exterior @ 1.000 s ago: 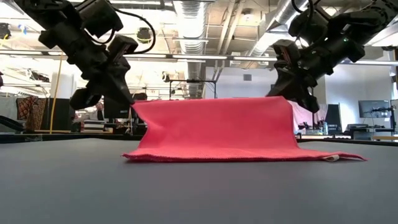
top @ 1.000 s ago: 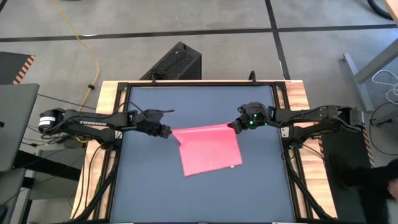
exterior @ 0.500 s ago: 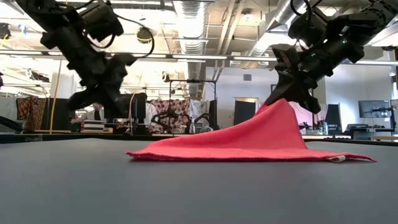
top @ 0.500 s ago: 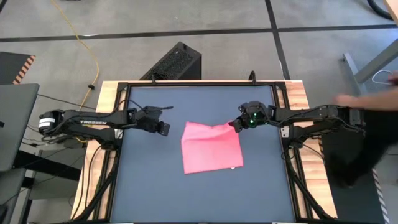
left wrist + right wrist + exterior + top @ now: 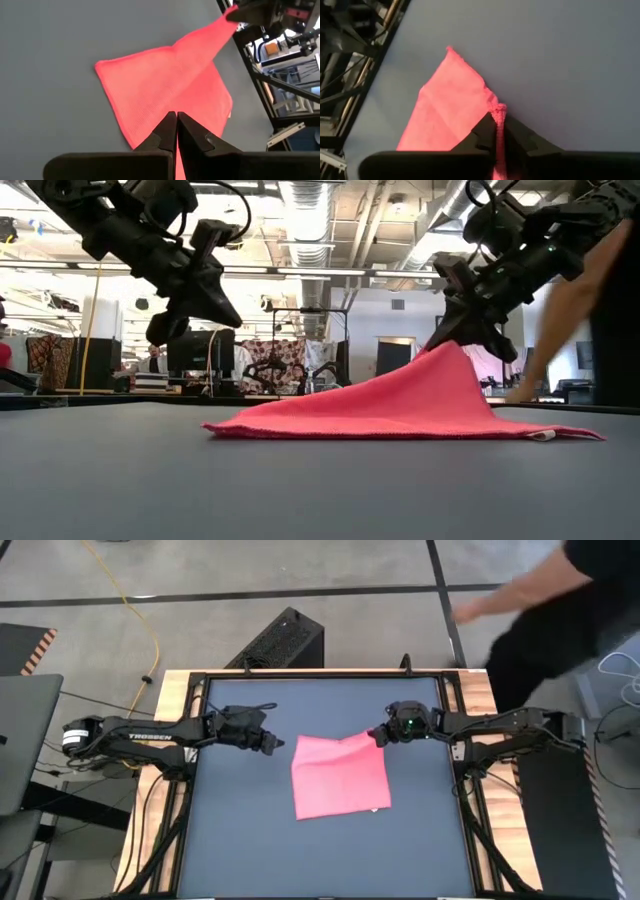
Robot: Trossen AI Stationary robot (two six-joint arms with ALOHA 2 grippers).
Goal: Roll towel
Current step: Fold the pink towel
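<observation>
The pink towel point(image 5: 340, 778) lies near the middle of the dark tabletop point(image 5: 240, 830). Most of it is flat on the table. Only its far right corner rises in a tent to my right gripper point(image 5: 378, 736), which is shut on it. In the low view the towel point(image 5: 390, 415) slopes up to that gripper point(image 5: 447, 340). My left gripper point(image 5: 272, 746) hangs above the table left of the towel's far left corner, shut and holding nothing. Its wrist view looks past the shut fingers point(image 5: 176, 120) at the towel point(image 5: 160, 85). My right gripper pinches the towel's far right corner point(image 5: 498, 111) between its two fingers, the cloth bunched into a thin strand there. The fingers slant down from the table's right side. That corner point(image 5: 447, 350) is lifted, and the cloth runs taut down to the part lying on the table.
A person's arm point(image 5: 540, 595) reaches over the floor beyond the table's far right corner and shows at the right of the low view point(image 5: 590, 300). A black box point(image 5: 285, 640) stands behind the far edge. Bare tabletop lies left of and in front of the towel.
My left gripper has let go of the towel's far left corner, risen and moved slightly right, tipping up. That corner has fallen flat, so the raised far edge has collapsed into a tent hanging from my right gripper, which stayed put. A person's arm has come in.
</observation>
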